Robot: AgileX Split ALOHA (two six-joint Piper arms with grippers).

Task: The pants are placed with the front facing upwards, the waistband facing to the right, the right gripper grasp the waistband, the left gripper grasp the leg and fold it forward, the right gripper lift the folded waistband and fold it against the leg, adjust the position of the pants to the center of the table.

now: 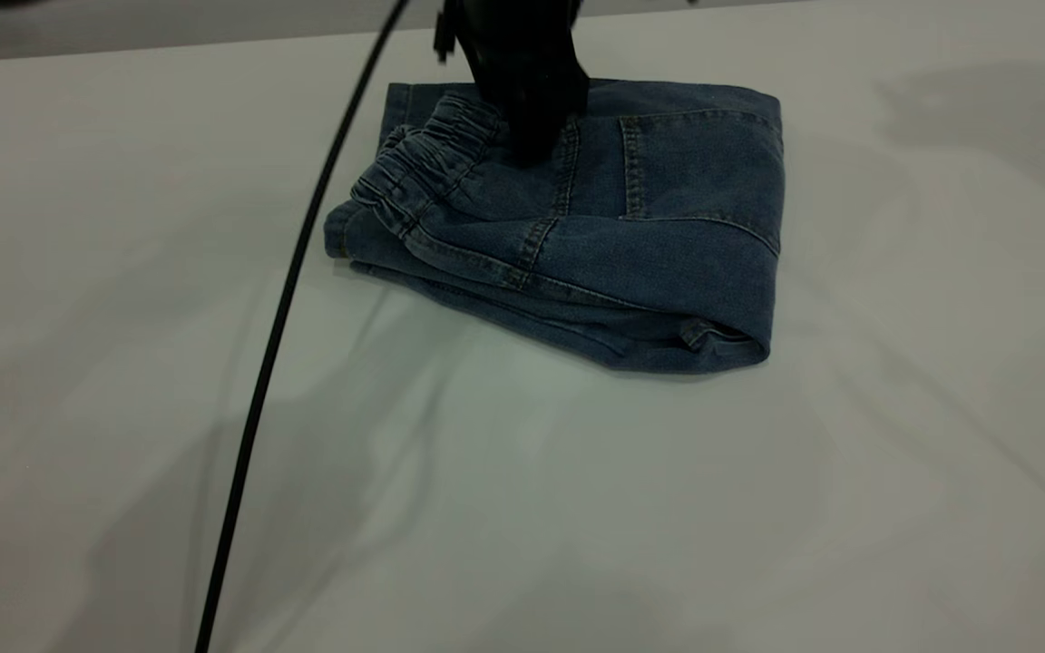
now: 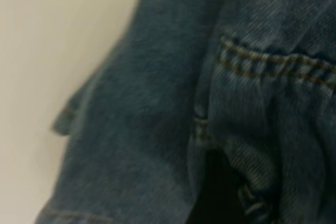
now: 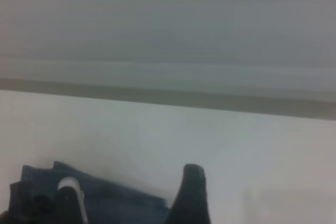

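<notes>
Pants (image 1: 631,227) folded on worktop (image 1: 522,508); a gripper (image 1: 536,136), prob. left, fingers pressing down just beside waistband (image 1: 414,177), spread unclear.

My work surface is a broad white table (image 1: 577,508), smooth and pale grey in the dimmer parts. Soft shadows lie across it, one wide patch toward seven o'clock of the exterior view and fainter ones toward one o'clock. Light falls evenly, with a mild sheen near the middle. Along twelve o'clock the far edge (image 1: 169,41) ends against a darker grey band. From my right wrist I see a plain grey wall (image 3: 168,24) rising beyond that edge.
</notes>
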